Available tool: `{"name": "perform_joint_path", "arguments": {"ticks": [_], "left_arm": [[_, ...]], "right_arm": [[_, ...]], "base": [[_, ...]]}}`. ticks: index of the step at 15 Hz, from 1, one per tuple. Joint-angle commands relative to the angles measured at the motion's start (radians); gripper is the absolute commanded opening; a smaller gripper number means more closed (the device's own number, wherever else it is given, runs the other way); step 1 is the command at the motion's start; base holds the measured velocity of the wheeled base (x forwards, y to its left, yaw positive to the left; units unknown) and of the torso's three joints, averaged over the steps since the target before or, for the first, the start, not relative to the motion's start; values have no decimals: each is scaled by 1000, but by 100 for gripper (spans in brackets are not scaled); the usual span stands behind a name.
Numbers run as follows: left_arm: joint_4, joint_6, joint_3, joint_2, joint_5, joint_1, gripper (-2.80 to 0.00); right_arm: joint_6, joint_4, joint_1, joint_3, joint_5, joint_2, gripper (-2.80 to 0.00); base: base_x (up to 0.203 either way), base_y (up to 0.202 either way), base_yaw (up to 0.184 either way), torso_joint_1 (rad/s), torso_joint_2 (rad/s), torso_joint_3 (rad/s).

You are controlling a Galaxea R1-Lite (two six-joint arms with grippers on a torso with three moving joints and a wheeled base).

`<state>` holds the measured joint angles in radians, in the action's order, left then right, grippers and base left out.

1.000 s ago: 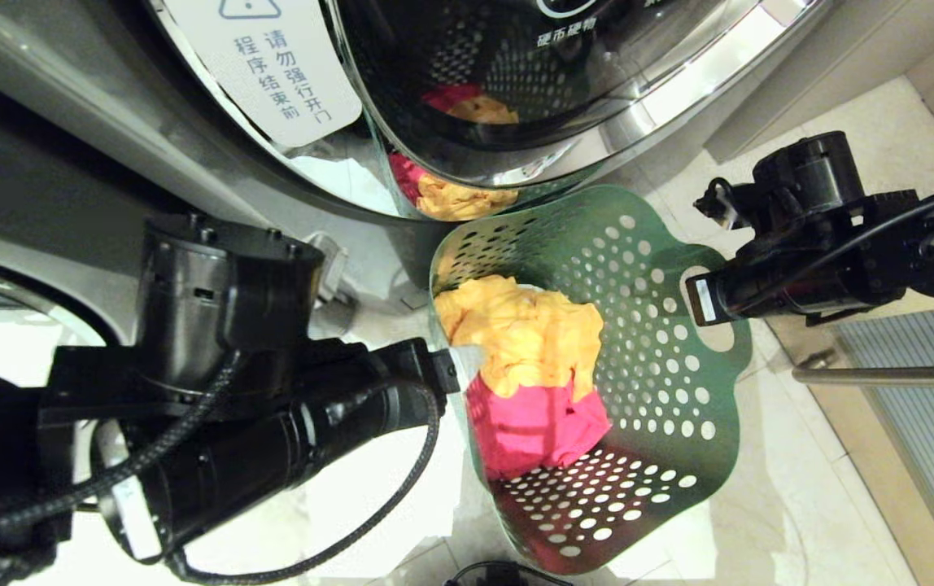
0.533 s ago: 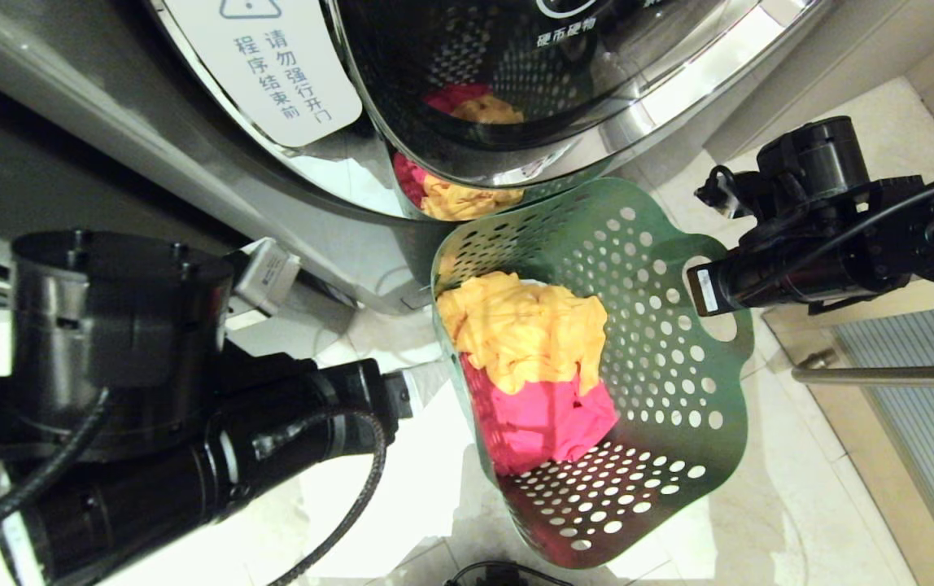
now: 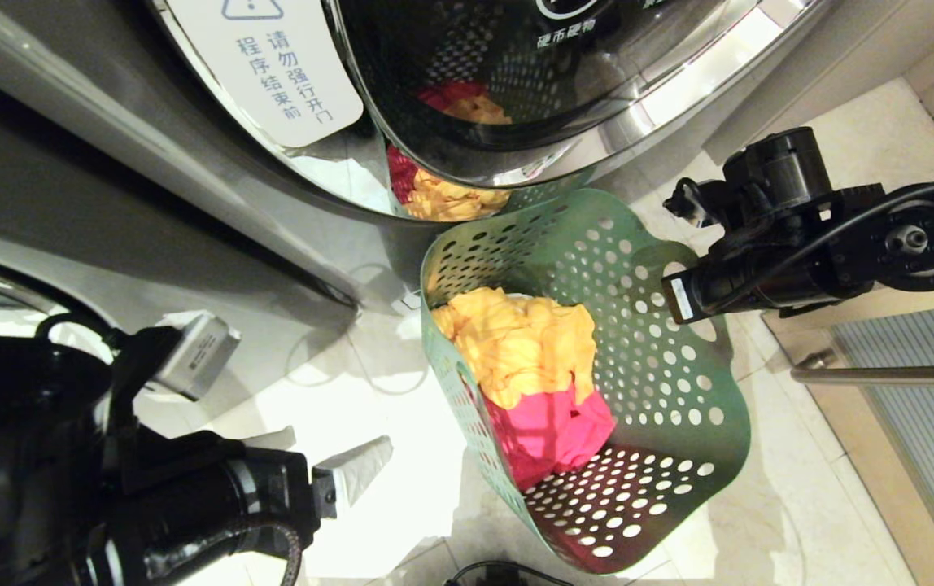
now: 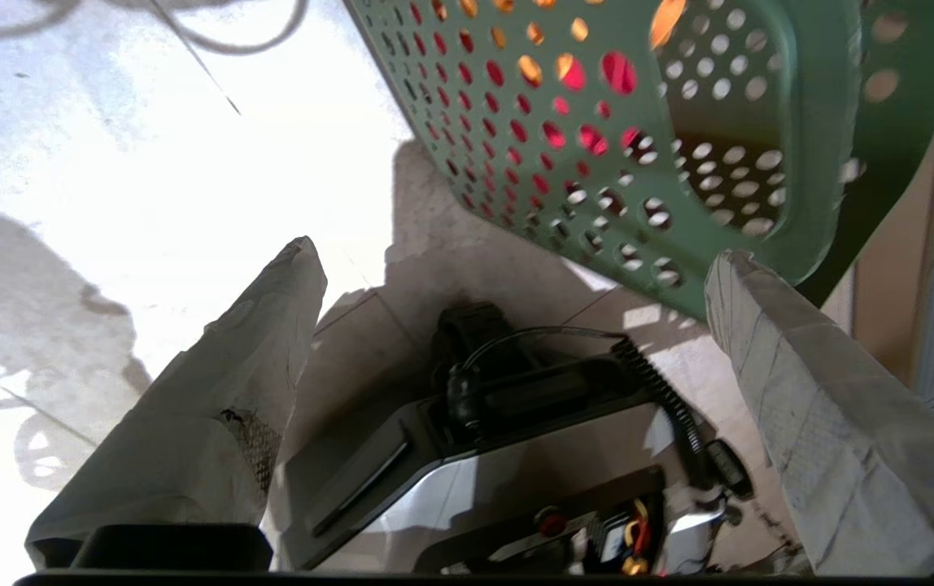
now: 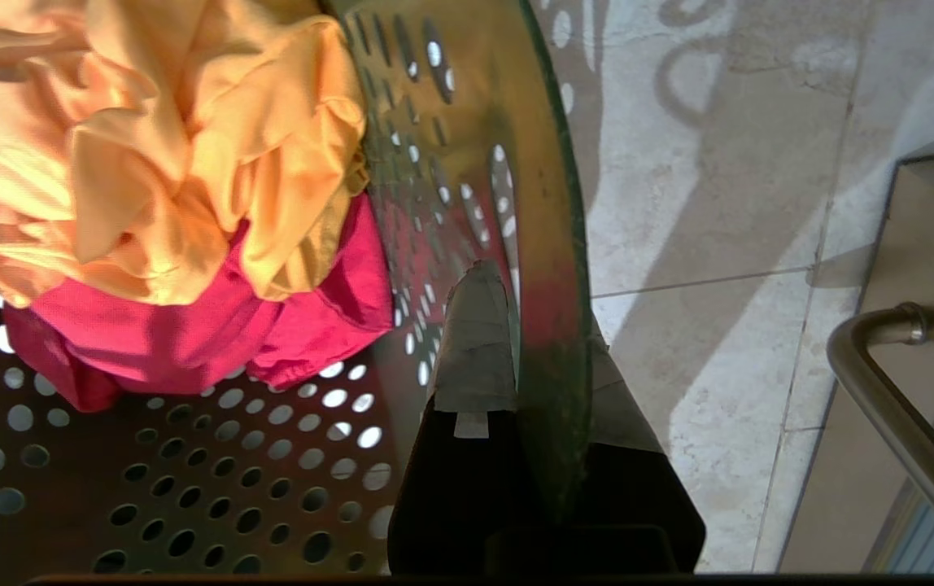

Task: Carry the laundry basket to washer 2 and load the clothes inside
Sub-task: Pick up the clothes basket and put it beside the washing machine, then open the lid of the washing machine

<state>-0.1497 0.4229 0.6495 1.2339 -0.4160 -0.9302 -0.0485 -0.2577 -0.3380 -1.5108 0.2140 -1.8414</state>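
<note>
The green laundry basket point(image 3: 662, 391) stands on the floor below a grey washer's chrome-ringed glass door point(image 3: 467, 98); no numeral shows, so I cannot tell if it is washer 2. Inside lie the clothes, yellow-orange point(image 3: 524, 342) over pink-red point(image 3: 556, 431). My right gripper point(image 3: 695, 313) is shut on the basket's right rim point(image 5: 548, 244), one finger inside the wall and one outside, beside the clothes point(image 5: 150, 163). My left gripper point(image 3: 329, 460) hangs open and empty at the lower left, apart from the basket's outer wall point(image 4: 809, 163).
The closed door is beyond the basket's far rim and mirrors the clothes. A metal rail point(image 3: 882, 374) and a striped panel are at the right. My own base point(image 4: 516, 423) sits on the pale tiles below the left gripper point(image 4: 516, 252).
My left arm has drawn back from the basket's left rim toward the lower left, gripper open. The basket has shifted slightly, still held by the right gripper.
</note>
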Motion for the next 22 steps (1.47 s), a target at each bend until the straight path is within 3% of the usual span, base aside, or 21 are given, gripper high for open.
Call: {"name": "perform_joint_path", "arguments": {"ticks": [1, 3, 4, 8, 11, 15, 19, 22], "left_arm": [[0, -12, -15, -16, -3, 1, 0], [-2, -29, -22, -17, -18, 1, 0], [-2, -30, -23, -19, -18, 1, 0], [-2, -30, -24, -12, -18, 1, 0], [1, -32, -31, -10, -18, 1, 0], [25, -33, -45, -15, -36, 6, 0], [25, -32, -57, -52, -41, 50, 0], [30, -60, -85, -91, -59, 74, 0]], "right_arm": [[-1, -3, -11, 2, 1, -9, -280], [-4, -3, -12, -7, 2, -16, -280], [-16, -2, -10, -10, 3, -18, 0], [-42, 21, 4, -12, 4, -13, 0], [-103, 21, 66, -10, 4, 2, 0], [-120, 17, 104, -3, -8, 85, 0], [-119, 17, 84, 45, -17, 196, 0], [-119, 17, 13, 128, -11, 300, 0]], "base": [[0, 0, 0, 0, 0, 0], [0, 0, 0, 0, 0, 0], [0, 0, 0, 0, 0, 0], [0, 0, 0, 0, 0, 0], [0, 0, 0, 0, 0, 0], [0, 0, 0, 0, 0, 0], [0, 0, 0, 0, 0, 0], [0, 0, 0, 0, 0, 0]]}}
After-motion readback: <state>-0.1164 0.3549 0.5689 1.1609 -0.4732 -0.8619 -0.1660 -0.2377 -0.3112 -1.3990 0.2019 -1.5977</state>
